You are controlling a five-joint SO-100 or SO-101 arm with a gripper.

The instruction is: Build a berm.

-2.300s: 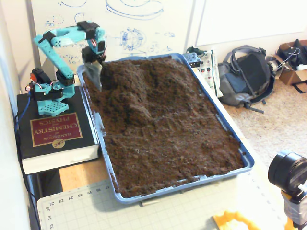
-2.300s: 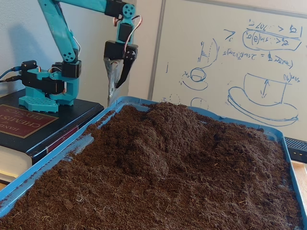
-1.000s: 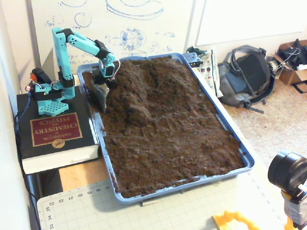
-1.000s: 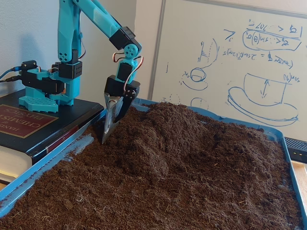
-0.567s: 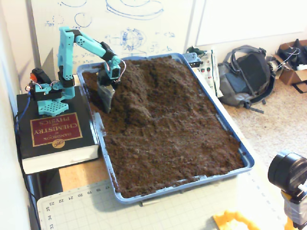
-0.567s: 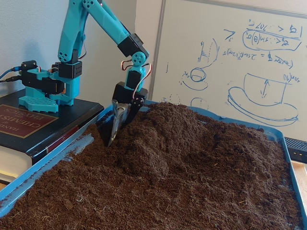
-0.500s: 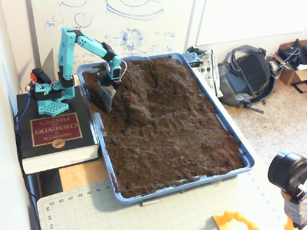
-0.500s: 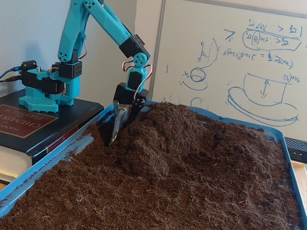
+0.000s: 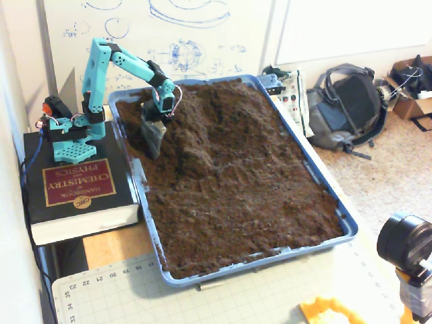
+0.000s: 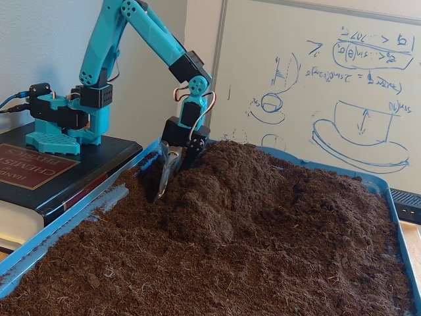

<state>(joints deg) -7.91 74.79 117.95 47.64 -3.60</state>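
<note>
Both fixed views show the turquoise plastic arm's gripper (image 10: 160,192), jaws narrow and holding nothing, pressing its tip into the crumbly dark-brown soil berm (image 10: 223,191).

Berm (image 10: 263,191) is rough, crumbly matt soil with fibrous bits. Arm (image 10: 148,33) looks like smooth teal plastic; the tray (image 9: 347,223) is glossy blue plastic, book cover (image 9: 74,182) shiny.

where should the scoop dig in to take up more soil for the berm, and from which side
Best guess: the flat soil in the near half of the tray, entered from above with the gripper tilted and drawn toward the berm. That soil lies loose and level with open room, while the berm's sloping sides would likely crumble if dug.
</note>
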